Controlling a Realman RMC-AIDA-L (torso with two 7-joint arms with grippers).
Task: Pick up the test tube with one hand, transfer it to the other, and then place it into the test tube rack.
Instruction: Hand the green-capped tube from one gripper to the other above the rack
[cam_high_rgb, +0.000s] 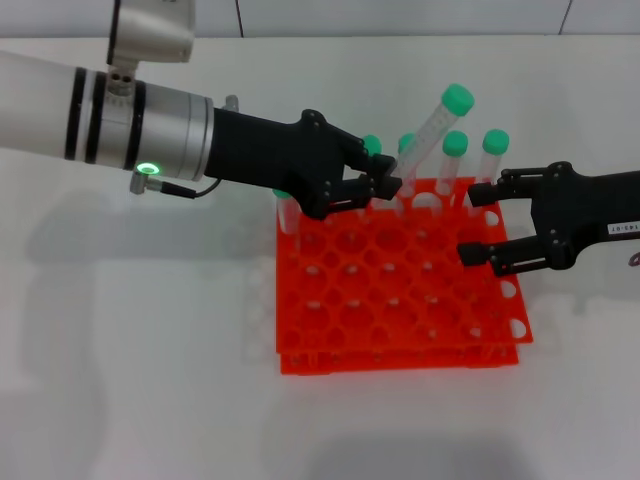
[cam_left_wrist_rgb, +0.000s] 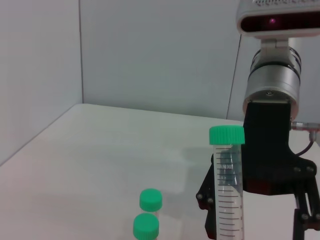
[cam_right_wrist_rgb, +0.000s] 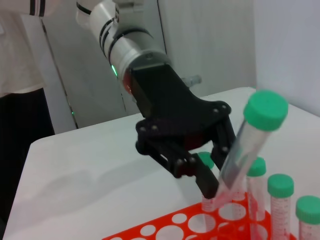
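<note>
My left gripper (cam_high_rgb: 388, 180) reaches in from the left over the back rows of the orange-red test tube rack (cam_high_rgb: 400, 362). It is shut on the lower part of the test tube (cam_high_rgb: 432, 140), a clear tube that leans with its green cap up and to the right. In the right wrist view the left gripper (cam_right_wrist_rgb: 220, 165) pinches the test tube (cam_right_wrist_rgb: 245, 150) just above the rack (cam_right_wrist_rgb: 165, 232). My right gripper (cam_high_rgb: 478, 220) hovers open at the rack's right edge, apart from the tube. The left wrist view shows the test tube (cam_left_wrist_rgb: 227, 195) upright.
Several other green-capped tubes (cam_high_rgb: 455, 150) stand in the rack's back row, close around the held tube. Two of their caps (cam_left_wrist_rgb: 148, 212) show in the left wrist view. White tabletop (cam_high_rgb: 150, 350) lies left of and in front of the rack.
</note>
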